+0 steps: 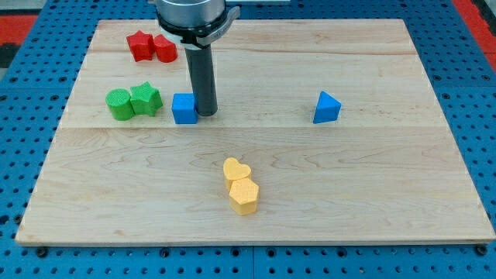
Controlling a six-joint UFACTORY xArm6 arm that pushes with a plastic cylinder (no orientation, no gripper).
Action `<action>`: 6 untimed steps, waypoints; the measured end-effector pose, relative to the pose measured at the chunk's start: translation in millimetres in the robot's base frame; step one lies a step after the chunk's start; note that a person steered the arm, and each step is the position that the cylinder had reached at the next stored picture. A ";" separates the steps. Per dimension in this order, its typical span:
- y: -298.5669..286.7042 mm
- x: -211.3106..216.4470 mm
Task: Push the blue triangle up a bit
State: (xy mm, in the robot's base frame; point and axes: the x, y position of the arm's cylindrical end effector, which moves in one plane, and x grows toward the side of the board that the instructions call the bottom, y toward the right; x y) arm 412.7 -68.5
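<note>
The blue triangle [326, 108] lies on the wooden board [372, 178], right of centre. My tip [205, 113] rests on the board well to the view's left of the triangle. It is right beside the right edge of a blue cube [184, 108], touching or nearly touching it.
A green cylinder [118, 105] and a green star [145, 99] sit together left of the blue cube. A red star [140, 46] and a red block [164, 49] sit at the top left. A yellow heart [235, 170] and a yellow hexagon [243, 195] lie at bottom centre.
</note>
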 end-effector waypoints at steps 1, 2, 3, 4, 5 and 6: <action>-23.4 0.0; -12.8 -3.2; 103.4 -43.3; 216.0 -45.7; 265.7 -13.8; 197.9 18.8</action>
